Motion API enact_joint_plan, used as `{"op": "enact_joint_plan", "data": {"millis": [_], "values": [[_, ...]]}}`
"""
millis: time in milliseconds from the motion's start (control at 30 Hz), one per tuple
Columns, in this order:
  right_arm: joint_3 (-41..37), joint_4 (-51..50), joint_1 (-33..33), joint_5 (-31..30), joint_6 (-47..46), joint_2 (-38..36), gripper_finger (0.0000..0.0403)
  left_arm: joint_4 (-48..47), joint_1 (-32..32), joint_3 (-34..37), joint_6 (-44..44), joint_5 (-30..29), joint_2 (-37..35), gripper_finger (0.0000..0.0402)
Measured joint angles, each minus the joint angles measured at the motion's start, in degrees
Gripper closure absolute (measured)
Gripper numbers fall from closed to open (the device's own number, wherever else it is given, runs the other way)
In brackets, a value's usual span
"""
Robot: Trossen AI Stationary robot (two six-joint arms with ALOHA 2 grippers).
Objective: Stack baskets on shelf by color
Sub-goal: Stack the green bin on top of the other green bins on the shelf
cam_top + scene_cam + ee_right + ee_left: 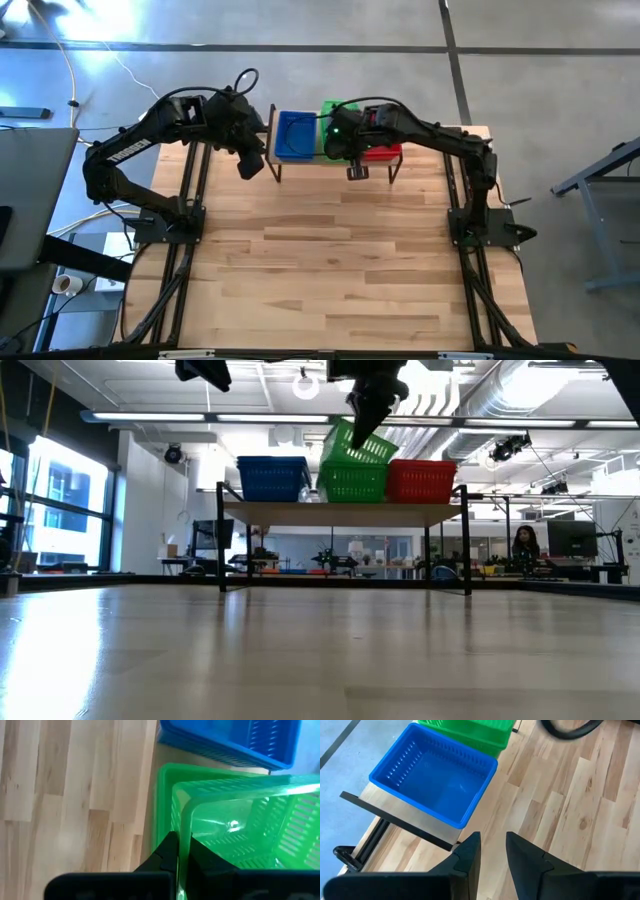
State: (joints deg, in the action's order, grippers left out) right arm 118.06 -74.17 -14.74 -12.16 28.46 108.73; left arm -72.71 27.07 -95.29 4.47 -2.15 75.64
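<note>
Two green mesh baskets sit mid-shelf (345,512): the right pincer (182,851) pinches the tilted upper basket's (358,442) rim, over the lower basket (352,482) (blue (272,478) left, red (421,480) right). Left pincer (492,851), slightly parted, holds nothing.

Setting: you are in a robotics lab or industrial workshop. Evidence: polished concrete floor (300,25); exposed silver ductwork (530,400) and strip lights (160,417) overhead; tall windows (60,500); benches with monitors (575,540) and equipment behind; a seated person (522,545) at right; your wooden desk (330,260) on black framing.
</note>
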Motion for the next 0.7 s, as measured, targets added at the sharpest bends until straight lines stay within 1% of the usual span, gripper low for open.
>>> {"op": "enact_joint_plan", "data": {"millis": [100,233,467,633,700], "values": [[0.00,-0.12,-0.26,-0.37,0.07,1.26,0.0403,0.00,0.00,0.00,0.04,0.00,0.00,0.0319],[-0.02,-0.24,-0.41,-3.74,0.36,2.43,0.0403,-0.08,0.00,0.00,0.40,0.00,0.00,0.0319],[-0.02,-0.41,-0.66,-3.57,0.52,2.49,0.0403,-1.27,0.00,0.00,-0.12,0.00,0.00,0.0319],[-0.02,-0.59,-0.66,-1.27,0.53,2.49,0.0403,-1.27,0.00,0.00,-0.18,0.00,0.00,0.0319],[-0.02,-0.61,-0.66,-1.28,0.53,2.49,0.0403,-1.27,0.00,0.00,-0.18,0.01,0.00,0.0319]]}}
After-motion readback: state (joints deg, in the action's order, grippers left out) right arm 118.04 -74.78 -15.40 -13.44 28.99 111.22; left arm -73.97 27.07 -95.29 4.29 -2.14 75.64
